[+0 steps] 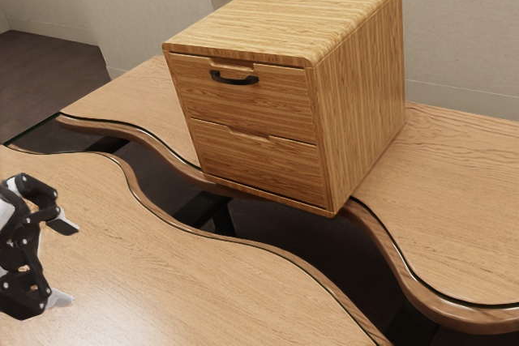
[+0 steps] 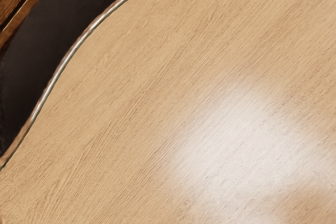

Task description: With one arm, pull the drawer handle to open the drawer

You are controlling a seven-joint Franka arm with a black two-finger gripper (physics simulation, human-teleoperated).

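A wooden cabinet (image 1: 324,79) with two drawers stands on the far table. The top drawer (image 1: 243,99) carries a black handle (image 1: 234,79) near its upper edge and sits flush with the cabinet's front. The lower drawer (image 1: 259,161) is also flush. My black gripper (image 1: 61,263) hangs open at the exterior view's lower left, over the near table (image 1: 162,281), far from the handle and with nothing between its fingers. The wrist view looks down on the near table's top (image 2: 210,103) and its curved edge (image 2: 68,59).
A dark, wavy gap (image 1: 243,216) runs between the near table and the far table (image 1: 454,200), just in front of the cabinet. The far table extends bare to the exterior view's right of the cabinet.
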